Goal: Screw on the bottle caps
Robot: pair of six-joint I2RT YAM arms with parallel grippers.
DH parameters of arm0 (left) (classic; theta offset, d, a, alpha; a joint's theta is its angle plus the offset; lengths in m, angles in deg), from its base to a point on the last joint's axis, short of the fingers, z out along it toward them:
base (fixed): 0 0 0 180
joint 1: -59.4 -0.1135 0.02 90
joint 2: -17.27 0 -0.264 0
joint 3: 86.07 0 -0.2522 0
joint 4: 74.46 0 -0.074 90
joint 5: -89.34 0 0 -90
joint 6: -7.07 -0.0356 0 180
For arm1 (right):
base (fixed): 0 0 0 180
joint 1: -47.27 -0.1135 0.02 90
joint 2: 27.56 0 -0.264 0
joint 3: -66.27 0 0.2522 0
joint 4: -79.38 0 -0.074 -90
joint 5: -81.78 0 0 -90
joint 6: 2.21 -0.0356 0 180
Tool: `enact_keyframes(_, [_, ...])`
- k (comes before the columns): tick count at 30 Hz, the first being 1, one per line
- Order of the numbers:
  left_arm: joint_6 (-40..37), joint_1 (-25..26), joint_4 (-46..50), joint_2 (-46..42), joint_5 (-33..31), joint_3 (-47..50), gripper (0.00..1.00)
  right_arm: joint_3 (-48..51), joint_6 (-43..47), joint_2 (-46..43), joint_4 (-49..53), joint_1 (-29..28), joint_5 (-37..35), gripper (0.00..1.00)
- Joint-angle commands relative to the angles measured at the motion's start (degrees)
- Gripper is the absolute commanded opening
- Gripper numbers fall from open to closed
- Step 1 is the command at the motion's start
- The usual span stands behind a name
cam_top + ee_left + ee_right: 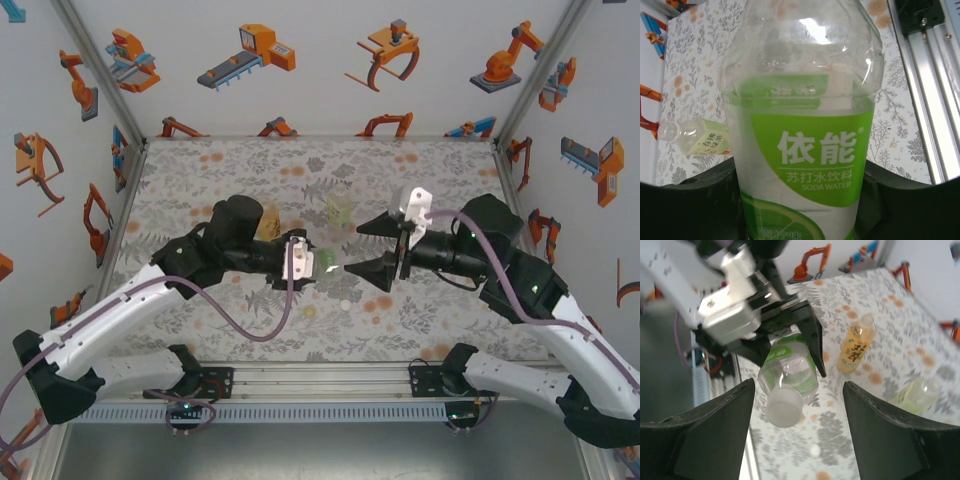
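My left gripper point(310, 262) is shut on the green soda-water bottle point(800, 150), holding it sideways above the table with its neck toward the right arm. A white cap point(784, 407) sits on the neck of that green bottle point(790, 372). Facing the cap, my right gripper point(358, 250) is open; its fingers point(715, 430) stand either side of the cap without touching it. The amber bottle with the yellow label point(855, 347) stands on the table behind. The pale yellowish bottle point(695, 140) stands upright, its neck bare.
The floral tablecloth point(250, 170) covers the table, walled by printed panels at the back and sides. An aluminium rail point(935, 100) runs along the near edge. A small blurred white spot point(814, 451) lies on the cloth below the cap; I cannot tell what it is.
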Motion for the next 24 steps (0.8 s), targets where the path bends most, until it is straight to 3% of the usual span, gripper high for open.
enact_keyframes(1, [1.21,0.18,1.09,-1.46,3.85,-1.13,0.00,0.20,21.09,-0.26,3.31,0.12,10.78,0.63])
enact_keyframes(7, [2.43,0.18,1.21,-1.88,3.08,-1.03,0.00,1.70,25.66,0.06,2.17,0.12,13.34,0.46])
enact_keyframes(24, [2.98,0.18,0.22,-1.54,4.52,-1.21,0.00,2.85,24.03,0.54,2.68,0.06,14.02,0.44])
